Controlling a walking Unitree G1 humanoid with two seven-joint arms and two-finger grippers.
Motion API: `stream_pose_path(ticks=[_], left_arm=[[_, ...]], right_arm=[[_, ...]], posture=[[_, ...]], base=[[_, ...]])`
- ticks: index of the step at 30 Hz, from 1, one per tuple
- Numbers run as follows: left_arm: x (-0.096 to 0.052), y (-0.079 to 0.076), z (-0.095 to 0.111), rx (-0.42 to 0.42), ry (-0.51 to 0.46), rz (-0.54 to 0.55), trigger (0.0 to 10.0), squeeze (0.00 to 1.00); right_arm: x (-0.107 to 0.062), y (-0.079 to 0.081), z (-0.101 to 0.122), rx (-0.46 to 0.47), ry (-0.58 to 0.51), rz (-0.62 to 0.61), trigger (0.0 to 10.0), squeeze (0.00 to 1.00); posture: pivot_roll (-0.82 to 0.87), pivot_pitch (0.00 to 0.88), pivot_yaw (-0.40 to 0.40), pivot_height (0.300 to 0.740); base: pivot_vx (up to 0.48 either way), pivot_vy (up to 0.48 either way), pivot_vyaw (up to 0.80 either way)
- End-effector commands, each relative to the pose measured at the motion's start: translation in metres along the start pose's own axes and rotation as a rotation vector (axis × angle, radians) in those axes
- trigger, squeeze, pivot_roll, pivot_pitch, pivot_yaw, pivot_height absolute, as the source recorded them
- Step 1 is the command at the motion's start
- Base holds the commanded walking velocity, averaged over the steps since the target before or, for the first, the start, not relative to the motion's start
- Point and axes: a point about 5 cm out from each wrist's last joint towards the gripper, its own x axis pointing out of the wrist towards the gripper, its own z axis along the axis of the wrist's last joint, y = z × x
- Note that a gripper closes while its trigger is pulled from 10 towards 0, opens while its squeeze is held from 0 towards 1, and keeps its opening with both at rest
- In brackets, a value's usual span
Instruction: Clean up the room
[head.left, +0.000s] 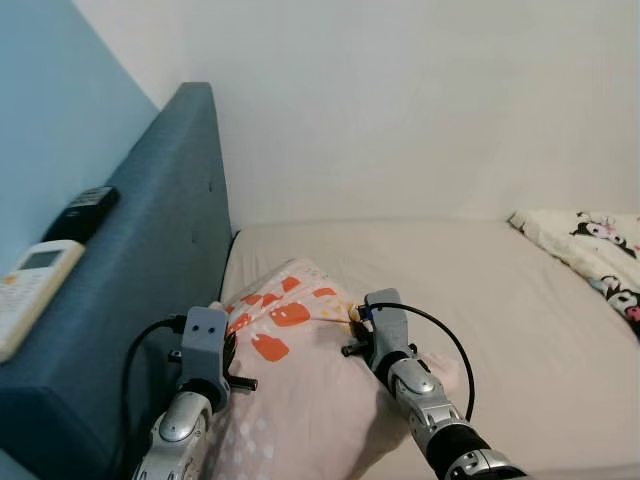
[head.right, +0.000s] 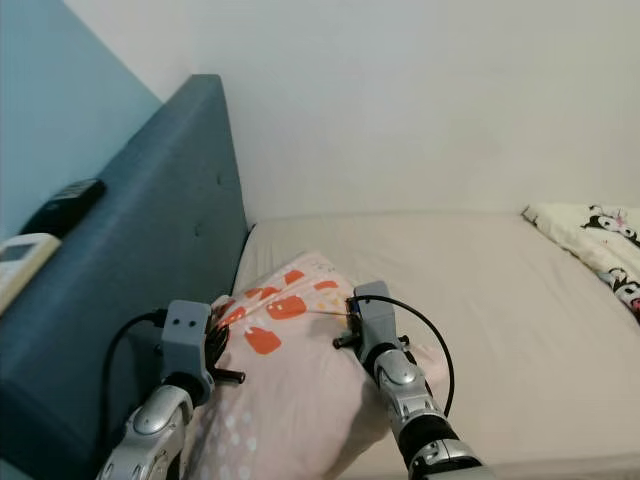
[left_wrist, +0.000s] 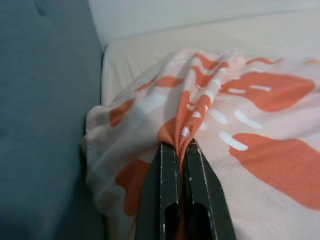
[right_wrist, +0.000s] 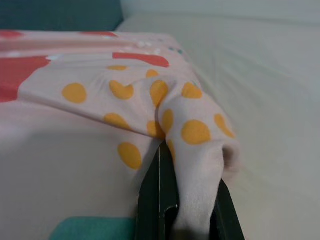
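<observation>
Nearest the head camera, a pale pink pillow (head.left: 300, 390) printed with orange-red shapes lies at the head end of the bed, with both silver arms reaching onto it. The left gripper (left_wrist: 181, 150) is at the pillow's corner just beside the headboard; its two black fingers (left_wrist: 162, 190) are pressed together on a raised fold of the pillowcase, so the cloth puckers up between them. The right gripper (right_wrist: 190, 165) is at the opposite, bed-side edge of the pillow, its jaws clamped narrowly on a bunched flap of the same pillowcase, here pink with yellow-orange dots, the flap rolling over one finger. A black cable loops from each wrist. The pillow rests on the beige mattress (head.left: 470, 290), its top edge close to the dark blue upholstered headboard (head.left: 150, 280), which runs along the robot's left. On the flat top of the headboard lie a white remote control (head.left: 28, 290) with a small screen and, farther along, a black remote (head.left: 82, 212), the two touching end to end. At the far right of the bed, well apart from the pillow, lies a white blanket (head.left: 590, 250) with black-and-pink cartoon figures. Behind the bed stands a plain white wall (head.left: 420, 100), and a light blue wall (head.left: 50, 120) rises beyond the headboard.
</observation>
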Motion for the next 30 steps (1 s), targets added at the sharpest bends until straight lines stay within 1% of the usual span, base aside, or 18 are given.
stream_pose_path(ticks=[1,8,12,15,17,19,22,24,25,26,30], left_arm=[[0.002,0.006,0.013,0.003,-0.063,0.021,10.0,0.0],[0.002,0.004,0.012,0.014,-0.053,0.021,10.0,0.0],[0.006,0.003,0.014,0.045,-0.06,0.035,10.0,0.0],[0.016,0.003,0.027,0.065,-0.11,0.056,10.0,0.0],[0.018,0.003,0.03,0.066,-0.122,0.058,10.0,0.0],[0.022,0.004,0.036,0.089,-0.129,0.058,10.0,0.0],[0.024,0.006,0.041,0.093,-0.141,0.068,10.0,0.0],[0.026,0.012,0.051,0.101,-0.174,0.089,10.0,0.0],[0.026,0.012,0.051,0.101,-0.174,0.089,10.0,0.0],[0.028,0.02,0.061,0.111,-0.209,0.112,10.0,0.0],[0.028,0.023,0.066,0.112,-0.23,0.115,10.0,0.0]], right_arm=[[0.0,-0.008,0.003,0.02,-0.013,-0.04,10.0,0.0],[0.0,-0.008,0.005,0.027,-0.02,-0.042,10.0,0.0],[0.004,-0.007,0.013,0.046,-0.034,-0.044,10.0,0.0],[0.01,-0.002,0.027,0.06,-0.069,-0.021,10.0,0.0],[0.011,0.0,0.03,0.062,-0.075,-0.015,10.0,0.0],[0.014,0.003,0.034,0.058,-0.076,-0.006,10.0,0.0],[0.015,0.005,0.036,0.051,-0.073,0.0,10.0,0.0],[0.017,0.007,0.04,0.027,-0.073,0.01,10.0,0.0],[0.017,0.007,0.04,0.027,-0.073,0.01,10.0,0.0],[0.019,0.01,0.046,-0.014,-0.083,0.028,10.0,0.0],[0.02,0.013,0.047,-0.038,-0.086,0.039,10.0,0.0]], posture=[[-0.04,0.0,0.003,0.74],[-0.05,0.0,0.005,0.74],[-0.05,0.0,0.006,0.74],[-0.05,0.0,0.001,0.74],[-0.05,0.0,0.001,0.74],[-0.05,0.0,0.002,0.74],[-0.05,0.0,0.004,0.74],[-0.05,0.0,0.005,0.74],[-0.05,0.0,0.005,0.74],[-0.04,0.0,0.002,0.74],[-0.04,0.0,-0.001,0.74]], base=[[0.0,0.0,0.0],[0.0,0.0,0.0],[0.0,0.0,0.0],[0.0,0.0,0.0],[0.0,0.0,0.0],[0.0,0.0,0.0],[0.0,0.0,0.0],[0.0,0.0,0.0],[0.0,0.0,0.0],[0.0,0.0,0.0],[0.0,0.0,0.0]])
